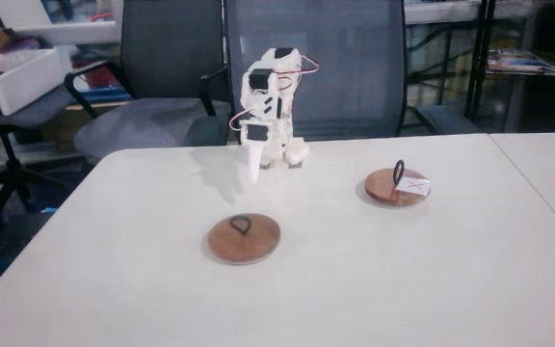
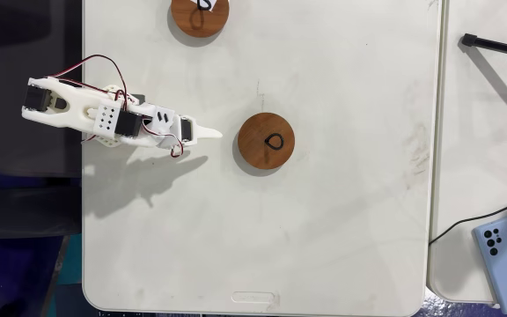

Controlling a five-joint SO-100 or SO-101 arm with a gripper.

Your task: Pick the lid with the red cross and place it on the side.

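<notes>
1. Where the table (image 1: 451, 280) runs toward its far right corner in a fixed view, I see the lid with the red cross (image 1: 396, 187) lying flat, a small round brown wooden disc; in the view from above it sits at the top edge (image 2: 200, 18), partly cut off by the frame.
2. Its thin black loop handle (image 1: 399, 172) stands upright, and a white square label (image 1: 414, 184) with a red X rests on its right side in that side-on fixed view.
3. I see no containers on the table; nothing lies on or in either disc.
4. A second, slightly larger brown disc (image 2: 266, 143) with a black loop and no label lies near the table's middle, well apart from the labelled lid (image 1: 245, 238).
5. My gripper (image 2: 211, 134) points at that plain disc, just short of its edge, with nothing in hold; the fingers look pressed together into one white tip (image 1: 253, 176).
6. The white arm (image 2: 104, 116) with red wires reaches out from the table's edge.
7. Mesh office chairs (image 1: 316, 67) stand behind it.
8. A blue phone (image 2: 504, 261) lies on a neighbouring table, a black cable beside it.
</notes>
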